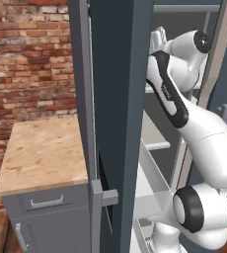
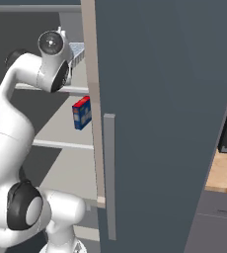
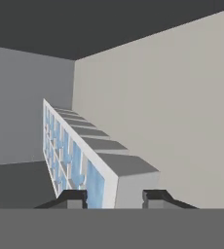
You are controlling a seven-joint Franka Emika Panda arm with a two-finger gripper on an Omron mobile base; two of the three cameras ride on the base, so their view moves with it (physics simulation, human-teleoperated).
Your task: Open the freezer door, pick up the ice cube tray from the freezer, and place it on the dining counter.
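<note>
On an upper shelf inside the freezer (image 2: 61, 133), the ice cube tray (image 3: 82, 155) lies flat between the two fingertips (image 3: 75, 198) of the gripper (image 3: 115, 198), which have narrowed onto its near end; the grip appears made, presumably so the tray can be drawn straight out. Below the tray, a red-and-blue box (image 2: 81, 112) sits on the next shelf (untouched). Left of the tray, the freezer door (image 1: 118, 99) stands swung wide, giving the arm room. Beyond that door lies a wood-topped cabinet (image 1: 41, 153).
</note>
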